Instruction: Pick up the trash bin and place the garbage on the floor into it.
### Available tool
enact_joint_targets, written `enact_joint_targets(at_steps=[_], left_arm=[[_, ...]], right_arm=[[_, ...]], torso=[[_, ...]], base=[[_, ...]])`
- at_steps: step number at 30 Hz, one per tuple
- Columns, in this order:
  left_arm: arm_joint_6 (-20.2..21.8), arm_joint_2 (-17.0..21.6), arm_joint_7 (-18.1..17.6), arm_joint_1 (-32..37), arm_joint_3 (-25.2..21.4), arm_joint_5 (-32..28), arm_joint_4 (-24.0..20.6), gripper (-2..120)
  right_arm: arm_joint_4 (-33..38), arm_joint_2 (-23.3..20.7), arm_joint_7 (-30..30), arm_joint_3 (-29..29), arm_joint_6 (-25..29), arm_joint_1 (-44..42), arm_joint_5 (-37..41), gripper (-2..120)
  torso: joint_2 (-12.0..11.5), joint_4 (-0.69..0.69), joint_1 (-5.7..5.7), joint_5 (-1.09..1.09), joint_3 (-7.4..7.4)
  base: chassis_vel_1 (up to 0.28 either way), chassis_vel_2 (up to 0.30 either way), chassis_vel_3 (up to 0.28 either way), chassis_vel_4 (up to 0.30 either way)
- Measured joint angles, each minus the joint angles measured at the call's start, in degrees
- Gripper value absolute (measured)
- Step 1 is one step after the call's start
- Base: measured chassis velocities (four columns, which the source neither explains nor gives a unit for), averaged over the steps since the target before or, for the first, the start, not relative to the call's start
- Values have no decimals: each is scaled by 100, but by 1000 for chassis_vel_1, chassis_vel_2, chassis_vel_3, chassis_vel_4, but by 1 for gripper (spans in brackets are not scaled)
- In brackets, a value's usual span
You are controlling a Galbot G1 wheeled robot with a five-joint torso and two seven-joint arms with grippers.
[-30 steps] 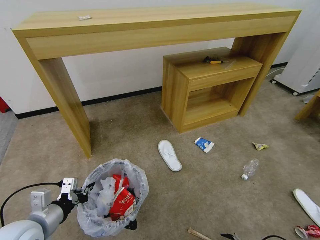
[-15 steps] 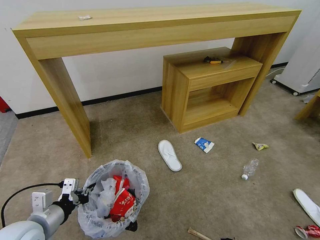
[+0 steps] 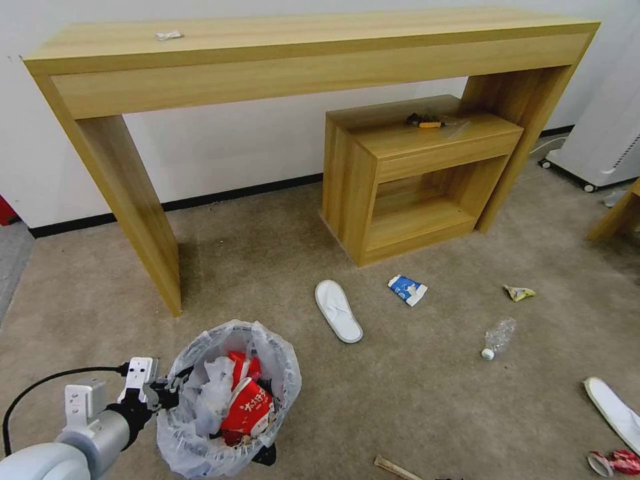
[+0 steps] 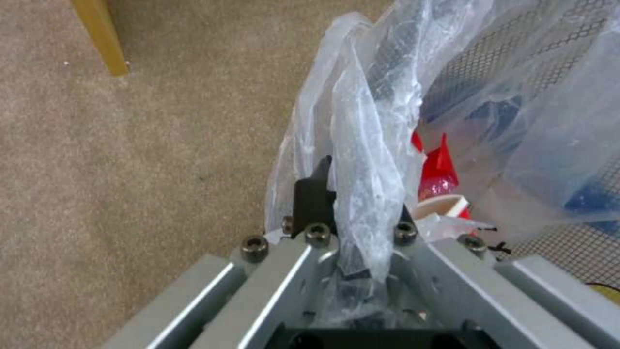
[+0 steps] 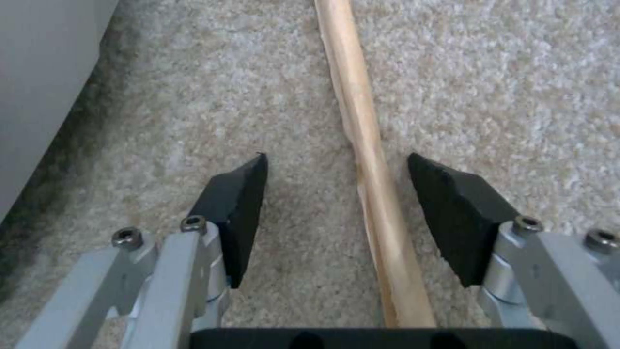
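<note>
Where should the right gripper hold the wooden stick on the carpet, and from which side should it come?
Probably the middle of the wooden stick, from above at a slant. It lies flat on the floor, thin and long, between the open fingers of the right gripper, which would close across its width.

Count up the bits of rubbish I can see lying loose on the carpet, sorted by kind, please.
White slippers: 2
Blue-white carton: 1
Yellow wrapper: 1
Clear bottle: 1
Wooden stick: 1
Red wrapper: 1
Total: 7
</note>
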Motion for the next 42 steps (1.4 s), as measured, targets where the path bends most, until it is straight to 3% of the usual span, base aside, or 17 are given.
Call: enact_joint_targets(at_steps=[12, 15, 17, 18, 22, 37, 42], left_arm=[[0, -32, -1, 15, -8, 1, -36, 0], [0, -30, 0, 6, -7, 0, -38, 0], [0, -30, 1, 2, -6, 0, -38, 0], [0, -27, 2, -1, -5, -1, -38, 0], [0, -13, 8, 2, -20, -6, -42, 0], [0, 5, 62, 9, -40, -47, -104, 0], [0, 9, 19, -9, -11, -92, -108, 0]], right_arm=[[40, 26, 21, -17, 17, -34, -40, 32], [164, 14, 16, -6, 10, -115, -68, 22], [215, 2, 4, 6, -7, -158, -85, 18], [254, -6, -5, 22, -16, -193, -93, 14], [464, -54, -11, 131, -54, -334, -136, 0], [1381, -240, 260, 871, -165, -430, -4, 0], [2112, -563, 420, 1358, -336, 9, 557, 0]], torso=[[-1, 4, 0, 10, 0], [-3, 2, -1, 20, 2], [-3, 6, 0, 19, 2], [-4, 0, 0, 20, 3], [-4, 0, 0, 14, 3], [-4, 0, 0, 10, 1], [-3, 4, 0, 6, 1]], base=[[0, 0, 0, 0], [0, 0, 0, 0], [0, 0, 0, 0], [0, 0, 0, 0], [0, 0, 0, 0], [0, 0, 0, 0], [0, 0, 0, 0]])
